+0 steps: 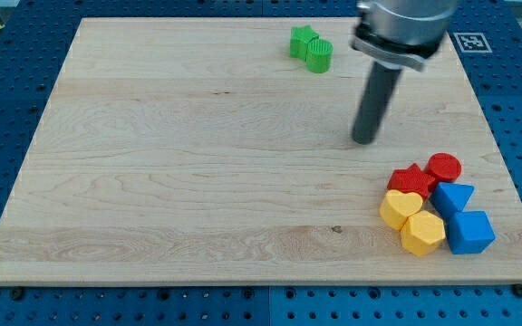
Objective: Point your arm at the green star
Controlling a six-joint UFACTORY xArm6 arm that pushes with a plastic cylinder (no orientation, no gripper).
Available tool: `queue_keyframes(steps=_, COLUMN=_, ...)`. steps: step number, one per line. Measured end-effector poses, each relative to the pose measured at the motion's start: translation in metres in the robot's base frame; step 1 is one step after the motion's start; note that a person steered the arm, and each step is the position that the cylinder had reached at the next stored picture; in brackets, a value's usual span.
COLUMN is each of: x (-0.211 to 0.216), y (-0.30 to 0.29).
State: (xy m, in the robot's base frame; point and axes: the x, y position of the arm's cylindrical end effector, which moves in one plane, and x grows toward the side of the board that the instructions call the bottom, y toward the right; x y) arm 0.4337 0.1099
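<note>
The green star [302, 40] lies near the view's top edge of the wooden board [198, 181], touching a green cylinder [320, 56] at its lower right. My tip [363, 141] rests on the board right of centre, well below and to the right of the green star, apart from every block. The dark rod rises from it to the arm's grey body at the view's top.
A cluster sits at the view's lower right: a red star [410, 178], a red cylinder [443, 167], a yellow heart [400, 208], a yellow hexagon [422, 233], a blue triangle [452, 196] and a blue cube [470, 231]. Blue pegboard surrounds the board.
</note>
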Motion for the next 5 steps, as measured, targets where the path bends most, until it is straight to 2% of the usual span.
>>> queue_keyframes(steps=1, x=-0.039, y=-0.058)
queue_keyframes(steps=2, x=-0.105, y=-0.091)
queue_keyframes(steps=3, x=-0.174, y=-0.096)
queue_keyframes(steps=4, x=-0.192, y=-0.096)
queue_keyframes(steps=5, x=-0.210, y=-0.065)
